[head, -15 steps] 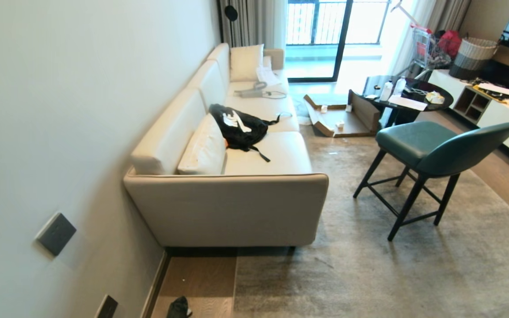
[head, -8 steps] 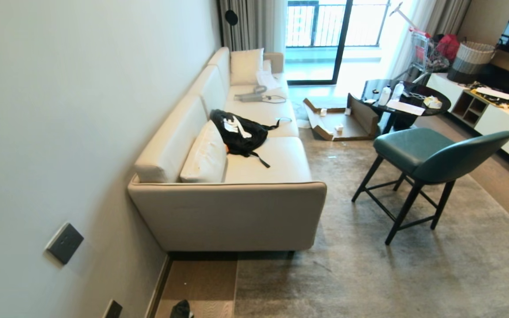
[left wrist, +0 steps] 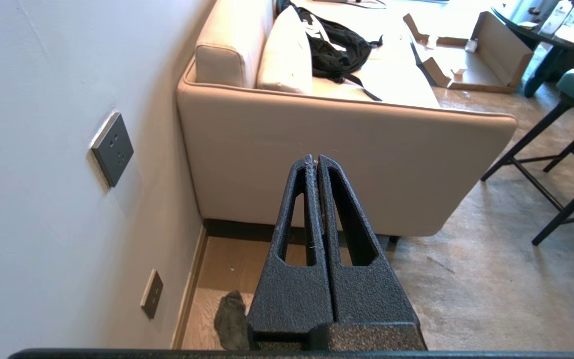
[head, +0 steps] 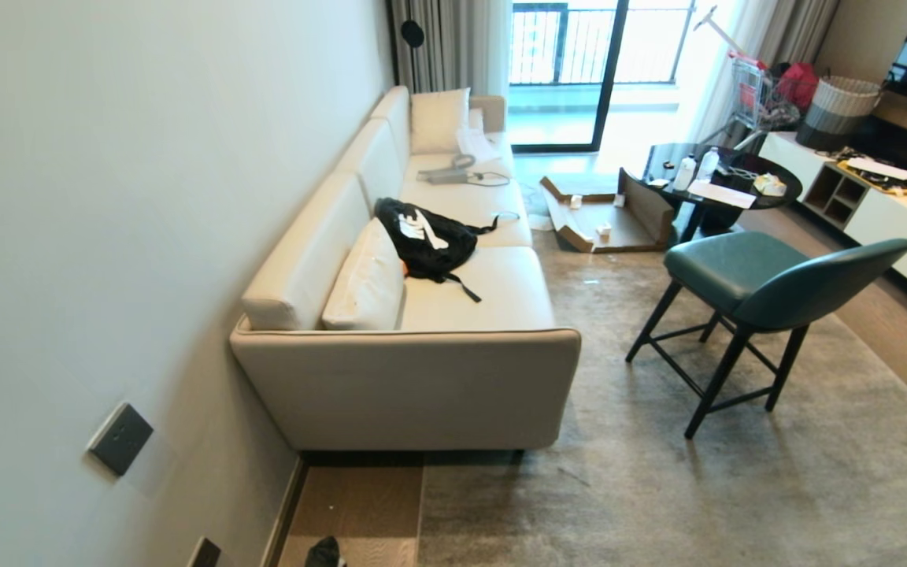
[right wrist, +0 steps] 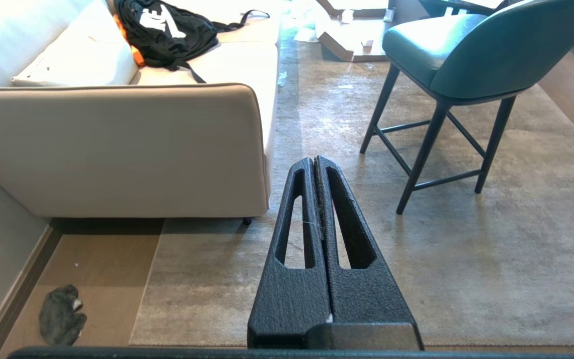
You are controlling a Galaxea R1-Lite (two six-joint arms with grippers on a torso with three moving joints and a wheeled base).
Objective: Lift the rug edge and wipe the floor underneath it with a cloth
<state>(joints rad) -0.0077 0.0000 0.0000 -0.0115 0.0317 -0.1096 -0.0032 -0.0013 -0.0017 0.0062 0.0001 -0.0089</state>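
Note:
The grey-beige rug covers most of the room, and its straight rug edge (head: pixel 420 512) (right wrist: pixel 146 279) runs beside the sofa's near end, with a square corner low in the right wrist view. Left of it is a strip of bare wood floor (head: pixel 359 504) (right wrist: pixel 102 269) (left wrist: pixel 224 264). The dark grey cloth (right wrist: pixel 60 315) (left wrist: pixel 231 321) (head: pixel 324 554) lies crumpled on that strip near the wall. My left gripper (left wrist: pixel 315 158) and right gripper (right wrist: pixel 314 159) hang above this area, both shut and empty. Neither shows in the head view.
A cream sofa (head: pixel 422 378) with a black backpack (head: pixel 426 236) stands against the left wall. A green chair (head: pixel 768 276) on dark legs stands on the rug to the right. An open cardboard (head: pixel 603 216) box and a round black table (head: pixel 725 177) lie beyond. Wall sockets (head: pixel 120 438) sit low on the left.
The whole head view has slid slightly downward as the camera moved, and the cloth still sits at the bottom edge. Nothing in the room has moved.

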